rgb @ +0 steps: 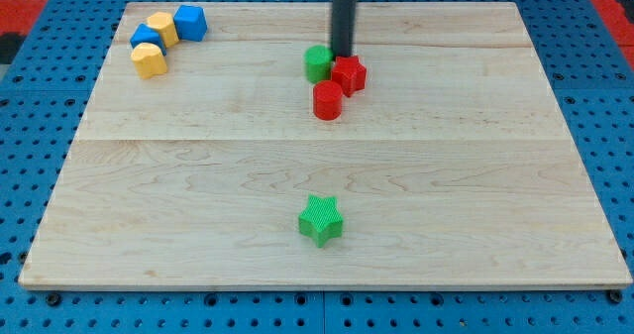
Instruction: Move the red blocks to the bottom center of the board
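Observation:
A red star block point(349, 74) and a red cylinder point(328, 101) sit together in the upper middle of the wooden board point(198, 205). The cylinder lies just below and left of the star. A green cylinder point(318, 63) touches the star's left side. My tip point(343, 55) comes down from the view's top and is moving right behind the red star, between it and the green cylinder.
A green star point(321, 220) sits low in the middle of the board. At the top left corner a blue cube point(190, 23), a yellow block point(163, 28), a blue block point(147, 37) and a yellow block point(150, 60) form a cluster.

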You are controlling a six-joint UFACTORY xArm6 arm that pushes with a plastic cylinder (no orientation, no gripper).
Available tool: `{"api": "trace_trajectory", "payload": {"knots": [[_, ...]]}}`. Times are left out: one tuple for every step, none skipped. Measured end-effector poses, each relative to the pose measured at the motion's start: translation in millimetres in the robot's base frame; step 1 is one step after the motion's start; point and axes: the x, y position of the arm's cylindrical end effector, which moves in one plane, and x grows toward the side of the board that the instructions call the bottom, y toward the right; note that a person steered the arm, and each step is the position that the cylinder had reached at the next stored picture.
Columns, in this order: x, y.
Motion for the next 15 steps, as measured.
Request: {"api": "trace_trajectory", "payload": {"knots": [[17.9, 11.5], [-2.6, 26.8], [3.4, 50.5], [18.3, 42.5], [24.6, -7.0], [30.1, -41.0], [13.9, -8.6], [7.8, 50.1], [14.1, 64.6], [35.0, 40.7], [56.2, 14.7], [77.1, -2.9], [102.9, -24.5], [134.2, -46.3], [160.9, -65.3]]}}
